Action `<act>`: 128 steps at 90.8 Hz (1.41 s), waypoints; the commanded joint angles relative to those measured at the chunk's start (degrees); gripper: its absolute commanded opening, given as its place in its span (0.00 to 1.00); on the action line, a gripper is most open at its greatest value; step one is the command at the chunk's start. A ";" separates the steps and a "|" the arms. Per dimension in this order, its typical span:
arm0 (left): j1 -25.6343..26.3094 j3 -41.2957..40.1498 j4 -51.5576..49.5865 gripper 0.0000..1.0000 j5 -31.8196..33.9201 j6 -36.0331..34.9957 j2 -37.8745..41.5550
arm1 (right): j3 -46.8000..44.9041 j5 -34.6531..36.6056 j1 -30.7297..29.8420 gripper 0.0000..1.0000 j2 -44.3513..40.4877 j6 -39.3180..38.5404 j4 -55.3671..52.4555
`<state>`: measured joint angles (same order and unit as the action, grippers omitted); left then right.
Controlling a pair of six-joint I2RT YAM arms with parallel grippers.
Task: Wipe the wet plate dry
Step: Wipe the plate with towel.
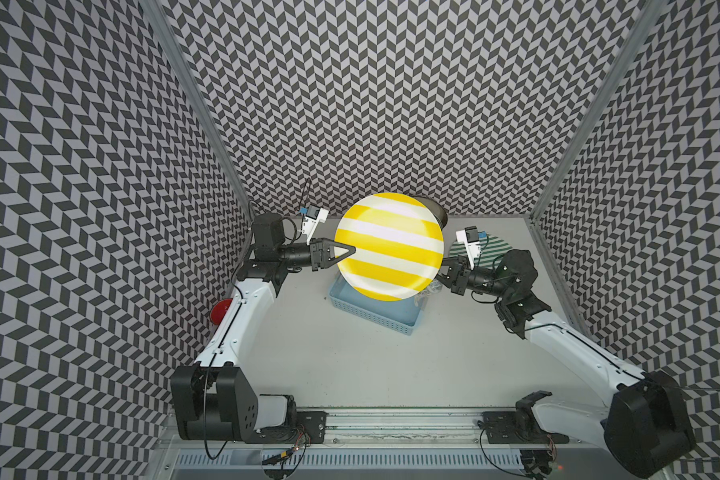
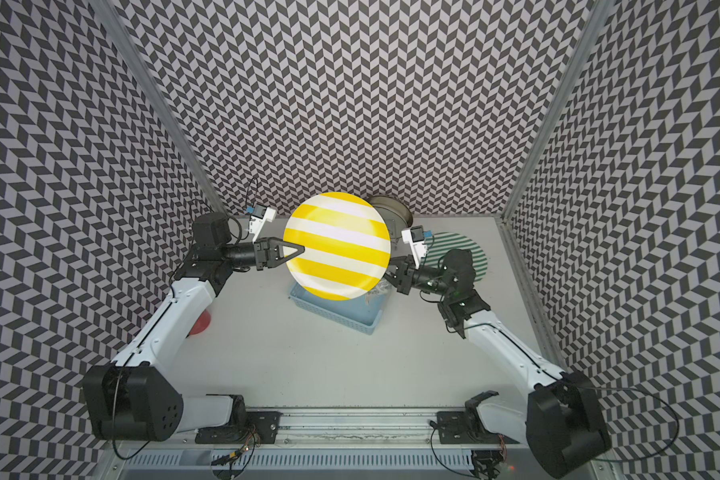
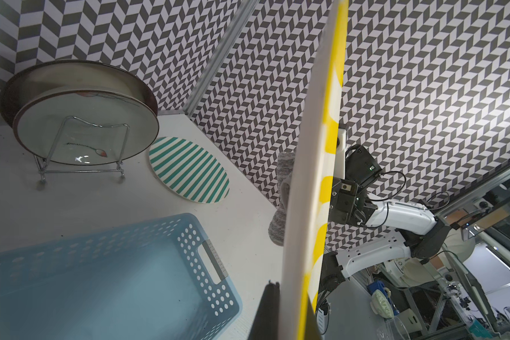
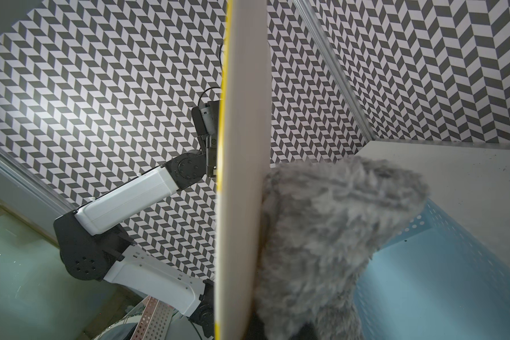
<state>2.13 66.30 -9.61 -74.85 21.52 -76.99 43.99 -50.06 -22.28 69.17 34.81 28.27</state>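
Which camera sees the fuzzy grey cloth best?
The right wrist view: the cloth fills much of it, close up, pressed against the plain back of the plate. The left wrist view shows only a sliver peeking past the plate's rim. In both top views the plate hides most of it.

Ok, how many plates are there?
4: yellow plate held up above the basket, green plate flat on the table, glass plate and brown plate in the rack. Others may be hidden.
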 commanded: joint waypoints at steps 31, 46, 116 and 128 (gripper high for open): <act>1.86 -0.17 4.45 0.00 18.65 15.74 -0.29 | -3.06 19.89 -10.10 0.00 -9.15 -11.30 3.80; 2.58 1.18 3.18 0.00 19.98 17.55 -1.13 | -4.53 28.63 -14.55 0.00 -11.07 -15.16 3.94; 4.20 1.20 6.43 0.00 14.68 29.48 -1.16 | 0.88 55.43 -29.01 0.00 4.49 -30.23 10.82; 4.23 1.23 6.49 0.00 14.64 30.45 -0.52 | 2.04 57.02 -30.03 0.00 6.26 -31.59 12.42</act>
<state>5.61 66.67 -5.96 -58.61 51.88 -78.85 42.59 4.14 -51.22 74.89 5.85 30.22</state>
